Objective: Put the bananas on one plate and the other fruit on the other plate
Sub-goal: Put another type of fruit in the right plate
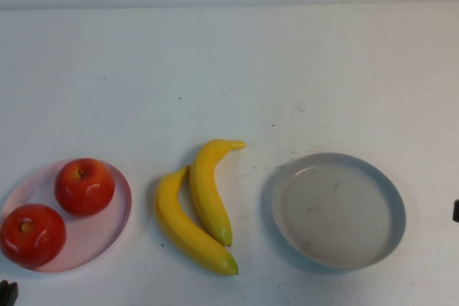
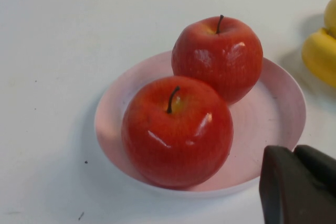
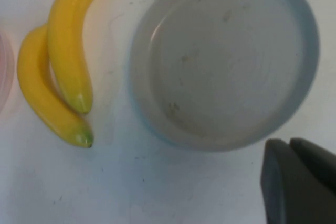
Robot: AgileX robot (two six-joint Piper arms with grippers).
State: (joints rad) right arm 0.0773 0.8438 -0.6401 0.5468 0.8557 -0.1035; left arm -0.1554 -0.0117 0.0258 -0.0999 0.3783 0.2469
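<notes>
Two red apples [image 1: 84, 185] [image 1: 31, 234] sit on the pale pink plate [image 1: 118, 213] at the front left; they also show in the left wrist view [image 2: 177, 129] [image 2: 218, 56] on that plate [image 2: 273, 108]. Two yellow bananas [image 1: 209, 188] [image 1: 186, 227] lie side by side on the table between the plates, and also show in the right wrist view [image 3: 71, 51] [image 3: 44, 100]. The grey plate [image 1: 337, 209] [image 3: 226, 56] is empty at the front right. My left gripper [image 1: 7, 293] [image 2: 294, 153] is shut and empty, just short of the pink plate's near rim. My right gripper [image 1: 455, 211] [image 3: 289, 145] is shut and empty, beside the grey plate's rim.
The white table [image 1: 229, 69] stretches bare behind the plates to the back wall. A few small dark specks mark its surface.
</notes>
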